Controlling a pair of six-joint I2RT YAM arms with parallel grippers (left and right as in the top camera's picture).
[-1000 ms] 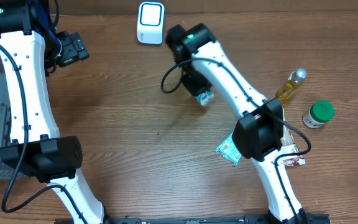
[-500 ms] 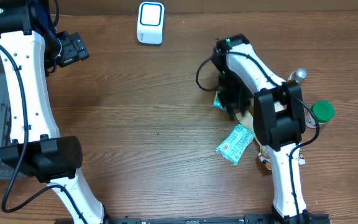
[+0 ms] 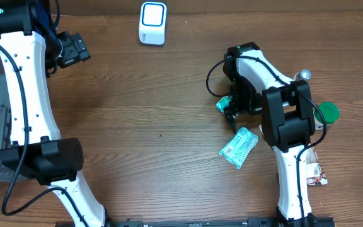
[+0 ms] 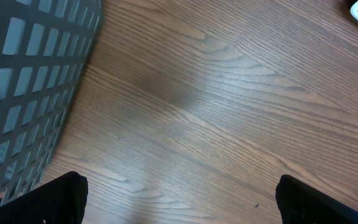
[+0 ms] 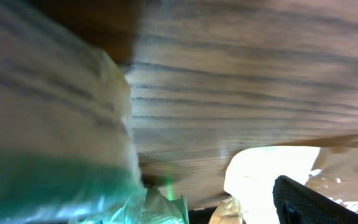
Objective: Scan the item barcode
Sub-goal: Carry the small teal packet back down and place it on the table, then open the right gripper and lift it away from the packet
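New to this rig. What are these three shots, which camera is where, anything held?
These show two white robot arms at a wooden table. The wide shot comes from a fixed camera overhead. The other two come from a camera on each wrist.

The left end effector is open and empty, over bare wood beside a grey basket. The right end effector looks open, with a teal packet right up against it. Its wrist view is too blurred to show a grip.

Also on the table are a second packet, a white scanner and a green-capped bottle.
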